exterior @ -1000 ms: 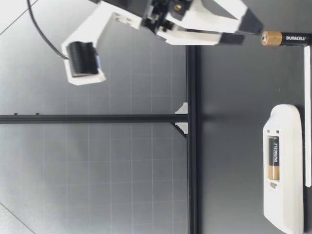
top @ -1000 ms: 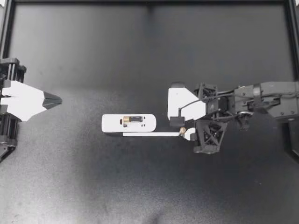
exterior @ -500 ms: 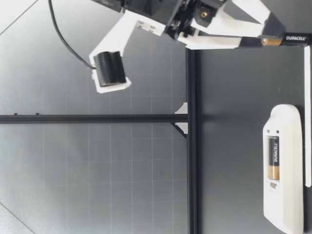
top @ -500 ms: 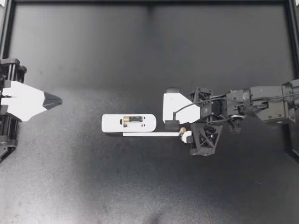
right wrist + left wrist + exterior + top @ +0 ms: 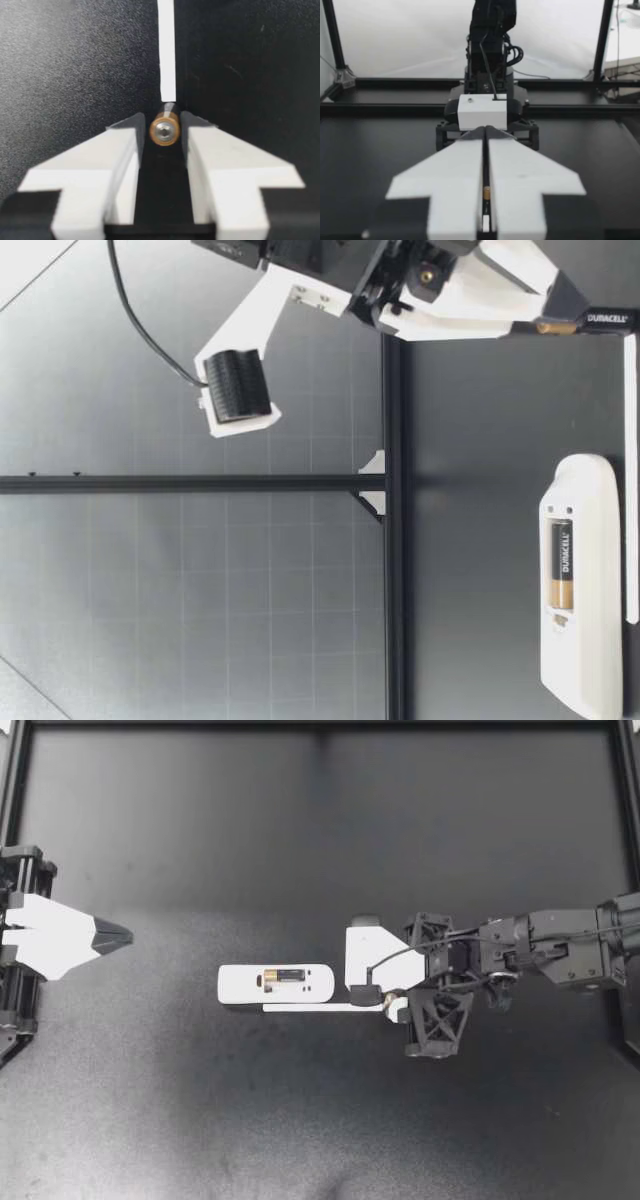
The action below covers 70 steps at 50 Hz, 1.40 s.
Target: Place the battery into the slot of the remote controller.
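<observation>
Right end effector (image 5: pixel 379 1001): down at the worktop (image 5: pixel 300 840), fingers (image 5: pixel 125 145) partly open and straddling the loose battery (image 5: pixel 165 130). The wrist view shows a thin dark gap on each side, so it is close but not clamped. The battery stands upright on the worktop, end-on to the wrist camera. Its far end is right at the end of the thin white cover strip (image 5: pixel 320 1008).

Left end effector (image 5: pixel 118 933): fingers pressed together, holding nothing, parked at its own edge, well apart from the rest.

The remote (image 5: pixel 240 985) lies just beside the strip, between the two arms, back open, with one seated cell (image 5: pixel 287 976) in the slot.

Bare worktop runs on all sides out to the black frame rails (image 5: pixel 320 725).

Worktop is matte black and speckled. Fingers are flat white plastic with black tips. Remote is a rounded white shell. Battery is a black cylinder with a copper end.
</observation>
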Tool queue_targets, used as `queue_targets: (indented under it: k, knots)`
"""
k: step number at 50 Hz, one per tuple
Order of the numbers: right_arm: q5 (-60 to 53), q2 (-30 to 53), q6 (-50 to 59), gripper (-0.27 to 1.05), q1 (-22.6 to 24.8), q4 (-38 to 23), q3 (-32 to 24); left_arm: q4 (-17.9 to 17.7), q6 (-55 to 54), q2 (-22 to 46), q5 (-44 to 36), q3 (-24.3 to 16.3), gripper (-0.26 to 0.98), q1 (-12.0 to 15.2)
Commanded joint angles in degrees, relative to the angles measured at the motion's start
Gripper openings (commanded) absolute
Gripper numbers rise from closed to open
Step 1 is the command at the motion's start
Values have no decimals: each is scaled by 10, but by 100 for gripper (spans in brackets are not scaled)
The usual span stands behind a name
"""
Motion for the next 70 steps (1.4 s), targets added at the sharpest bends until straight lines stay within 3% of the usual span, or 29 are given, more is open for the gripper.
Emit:
queue_targets:
  k: [1,18,27,41,54,70]
  knots:
    - [0,-5,0,22,5,1,-11,-1,0,4,-2,-7,-19,1]
    - [8,-15,1,2,5,-1,-11,-1,-2,6,2,-4,-19,2]
    - [-18,-51,1,0,2,-2,-7,-9,-4,65,53,-19,-18,18]
    - [-274,-90,1,0,-19,-2,69,-8,-1,233,171,-97,-19,33]
    - [-512,-65,-1,0,-38,-1,120,-7,0,324,197,-129,-19,34]
    - [-561,16,-1,0,-38,-1,92,-7,-3,413,182,-134,-19,33]
